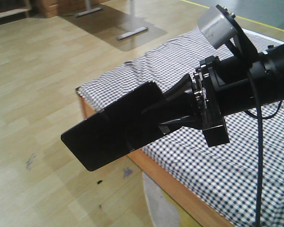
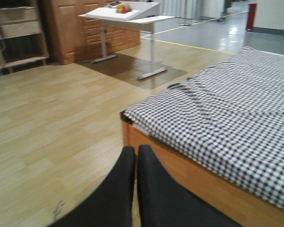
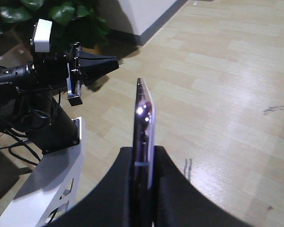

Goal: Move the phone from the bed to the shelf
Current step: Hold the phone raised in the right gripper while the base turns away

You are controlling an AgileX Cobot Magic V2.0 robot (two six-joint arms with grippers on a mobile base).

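My right gripper point(image 1: 155, 118) is shut on the phone point(image 1: 109, 132), a glossy black slab with a crease across its middle. It is held in the air past the corner of the bed point(image 1: 246, 156), over the wood floor. In the right wrist view the phone point(image 3: 143, 123) stands edge-on between the black fingers point(image 3: 173, 189), pinkish rim showing. My left gripper point(image 2: 136, 152) is shut with nothing in it, low beside the gingham bed point(image 2: 227, 113). That left gripper point(image 3: 112, 64) also shows across the floor. A dim wooden frame with boards point(image 2: 14, 33) stands far left; I cannot tell if it is the shelf.
A white desk on metal legs point(image 2: 128, 16) stands on a floor mat beyond the bed's foot, with brown cabinets point(image 2: 80, 28) behind it. The robot's white base point(image 3: 47, 189) and a potted plant point(image 3: 61, 14) lie left of the phone. Open wood floor point(image 1: 33, 94) spreads left of the bed.
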